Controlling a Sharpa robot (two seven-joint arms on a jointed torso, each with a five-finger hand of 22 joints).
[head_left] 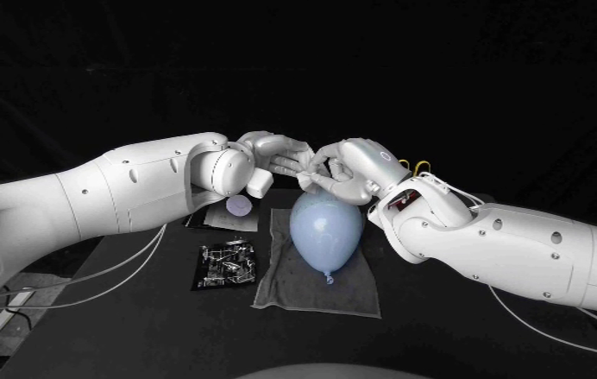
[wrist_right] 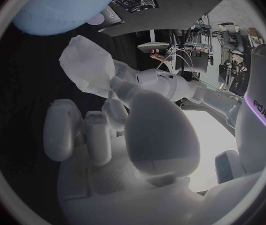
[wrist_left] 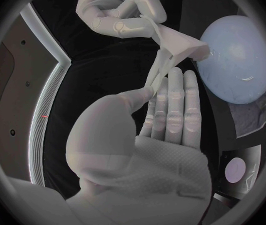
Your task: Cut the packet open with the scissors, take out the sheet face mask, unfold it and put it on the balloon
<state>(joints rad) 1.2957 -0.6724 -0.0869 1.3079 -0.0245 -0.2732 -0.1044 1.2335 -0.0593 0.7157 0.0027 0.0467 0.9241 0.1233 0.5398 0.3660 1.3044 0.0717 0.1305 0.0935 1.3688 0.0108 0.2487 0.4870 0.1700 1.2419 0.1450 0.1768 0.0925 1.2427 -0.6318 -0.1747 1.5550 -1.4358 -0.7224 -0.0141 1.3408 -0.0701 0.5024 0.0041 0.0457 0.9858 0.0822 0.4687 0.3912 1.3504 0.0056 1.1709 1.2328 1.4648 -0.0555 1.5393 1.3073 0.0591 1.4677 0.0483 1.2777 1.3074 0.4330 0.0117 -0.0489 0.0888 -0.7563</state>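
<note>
**Step in hand: unfolding.** I judge the packet stage finished, since the sheet face mask [wrist_left: 177, 47] is out and held in the air between both hands, above the rounded end of the balloon [head_left: 326, 230].

**Hand state.**
- The left hand [wrist_left: 147, 130] pinches one edge of the mask between its thumb and the side of its fingers, which lie straight and pressed together.
- The right hand [wrist_left: 117, 10] has its fingers curled in and pinches the opposite end.
- The mask is bunched and folded between them, not yet a flat sheet.

**Procedure.**
1. I keep each pinch on an outer edge, never on the doubled middle.
2. I draw the hands apart slowly and level. A wet sheet probably clings to itself and tears if jerked.
3. I lower it only once it hangs open. The balloon lies loose and may roll if nudged.

**Inventory.**
- Mask: one.
- Balloon: one, lying on one grey cloth [head_left: 280, 291].
- Packet [head_left: 227, 264]: one, dark and shiny, on the table [head_left: 137, 336] just beside the cloth.
- Pale round disc [head_left: 239, 206]: one, on a dark square near the left arm.
- Yellow loops [head_left: 421, 168]: two, behind the right wrist. They may be scissor handles, but I cannot tell.
</note>
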